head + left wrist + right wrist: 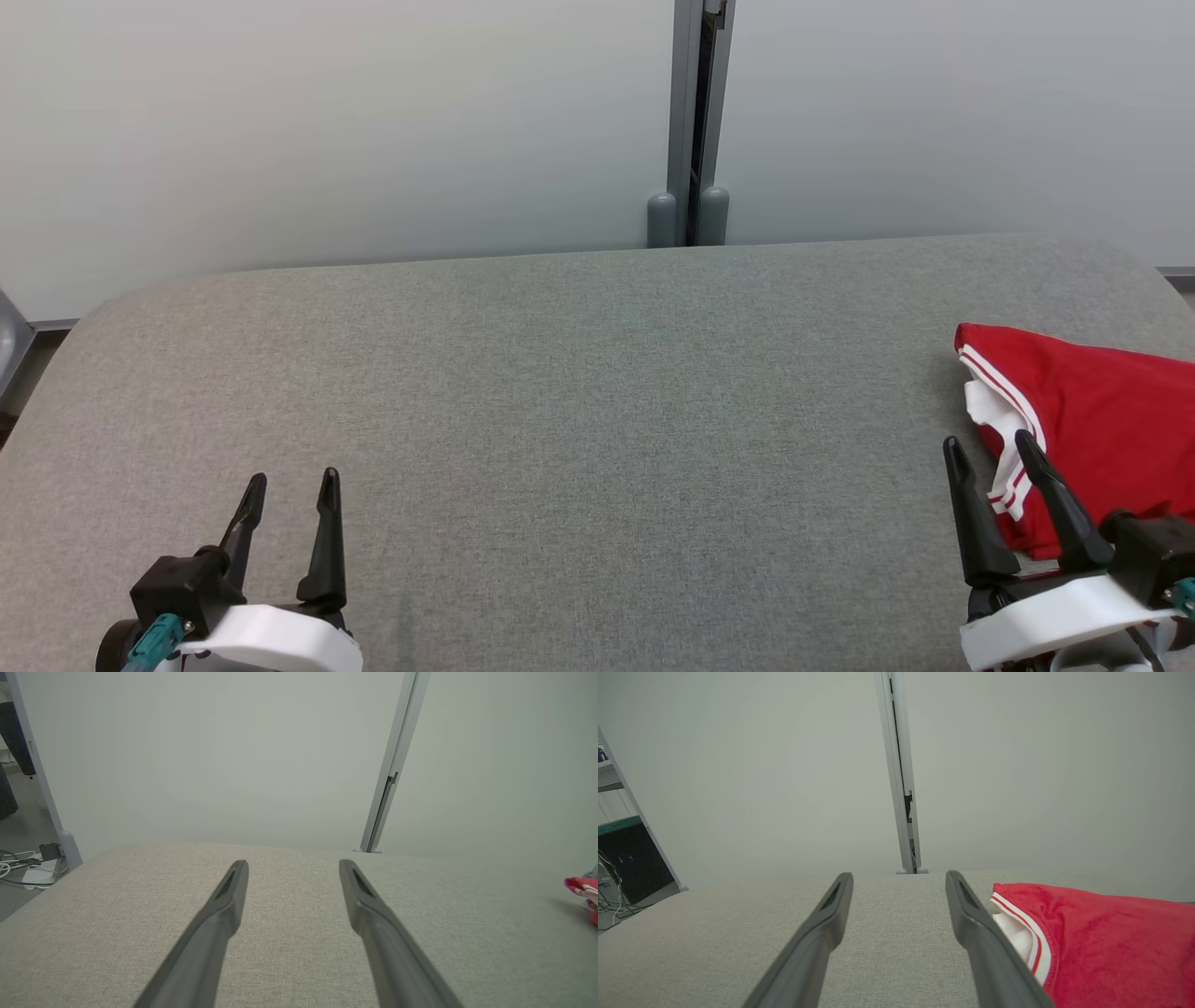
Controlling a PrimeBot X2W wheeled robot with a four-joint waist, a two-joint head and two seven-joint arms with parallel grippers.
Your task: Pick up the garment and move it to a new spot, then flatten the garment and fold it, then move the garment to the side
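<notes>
A red garment point(1092, 411) with white and red striped trim lies folded at the right end of the grey fabric table point(597, 392), running off the head view's right edge. The right wrist view has the garment point(1101, 942) just right of its right finger, and a sliver of the garment point(584, 891) is at the far right of the left wrist view. My right gripper point(991, 446) stands open beside the garment's left edge, one finger overlapping it in view, nothing between the fingers. My left gripper point(291, 482) is open and empty at the lower left, far from the garment.
A pale partition wall point(327, 121) with a grey vertical post point(693, 121) stands behind the table's far edge. Cables point(18, 868) and equipment lie on the floor past the table's left end. A dark rack point(626, 858) stands at the left beyond the table.
</notes>
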